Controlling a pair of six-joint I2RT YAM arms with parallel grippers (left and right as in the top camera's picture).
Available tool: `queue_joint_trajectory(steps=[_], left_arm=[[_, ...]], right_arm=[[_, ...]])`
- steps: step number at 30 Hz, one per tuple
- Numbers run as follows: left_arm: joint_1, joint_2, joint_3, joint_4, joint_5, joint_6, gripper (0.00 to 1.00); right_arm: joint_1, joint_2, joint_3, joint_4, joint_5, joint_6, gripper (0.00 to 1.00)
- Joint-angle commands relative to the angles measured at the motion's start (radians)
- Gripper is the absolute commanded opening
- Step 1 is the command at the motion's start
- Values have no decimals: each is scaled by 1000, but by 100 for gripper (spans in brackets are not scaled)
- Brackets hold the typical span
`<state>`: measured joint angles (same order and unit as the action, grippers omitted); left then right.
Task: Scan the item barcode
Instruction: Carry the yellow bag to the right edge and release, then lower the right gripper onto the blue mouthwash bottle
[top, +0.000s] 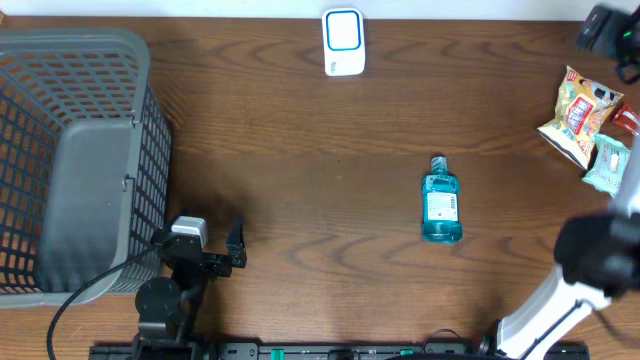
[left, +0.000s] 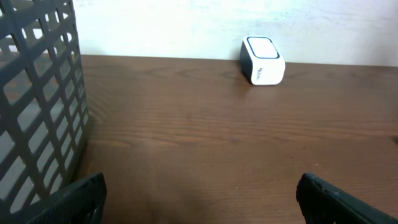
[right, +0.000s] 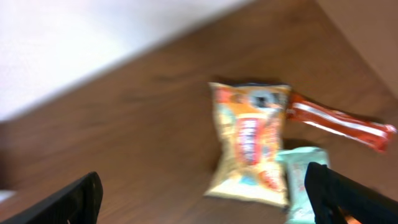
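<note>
Setting: brown wood-grain counter (top: 330, 130), white wall along its far edge.

1. Scanner (top: 343, 42): white, blue-ringed face, at the far edge, centre.
2. Basket (top: 60, 70): grey mesh, far left. Not involved.
3. Bottle (top: 441, 200): blue, lying flat right of centre, cap toward the far edge, label up. Untouched.
4. Snack bag (right: 249, 140): yellow-orange, lying flat at the far right. Beside it are a red packet (right: 339, 124) and a pale green packet (right: 301, 180), both touching or overlapping it.
5. Right gripper (right: 205, 196): fingers spread wide, holding nothing. The snack bag lies straight ahead between them, its long axis running away from the gripper.
6. Left gripper (top: 237, 245): spread, empty, near the basket, well apart from every item.

Judgement: the right arm is much the nearer to the snack bag, likely the item meant. The scanner lies well to its left, so the bag must cross the counter.
</note>
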<state>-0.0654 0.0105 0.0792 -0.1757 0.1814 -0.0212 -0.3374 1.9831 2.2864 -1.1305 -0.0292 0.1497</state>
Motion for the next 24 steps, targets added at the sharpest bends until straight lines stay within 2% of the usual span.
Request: queue_joint_trajectory(steps=[1,6,11,15,17,20,24], left_arm=[[3,-5,-16,-24,13,13,98],[3,-5,-16,-24,13,13,98],[3,-5,-16,-24,13,13,98],[3,-5,-16,-24,13,13,98],[3,-5,-16,-24,13,13,98],[3,-5,-16,-24,13,13,98],[3,-5,-16,-24,13,13,98]], right_arm=[[39,-96,10,-76,-296,23,99],[140,-126,8,-269,-475,21,99],[298,-78,-64,-399,-314,2,99],[427,-38,-229,-332,-161,27,99],[479,-13,-347,-272,-59,113,99],[497,6,-444,-214,26,192,98],[498,11,-589,-122,32,209,99]])
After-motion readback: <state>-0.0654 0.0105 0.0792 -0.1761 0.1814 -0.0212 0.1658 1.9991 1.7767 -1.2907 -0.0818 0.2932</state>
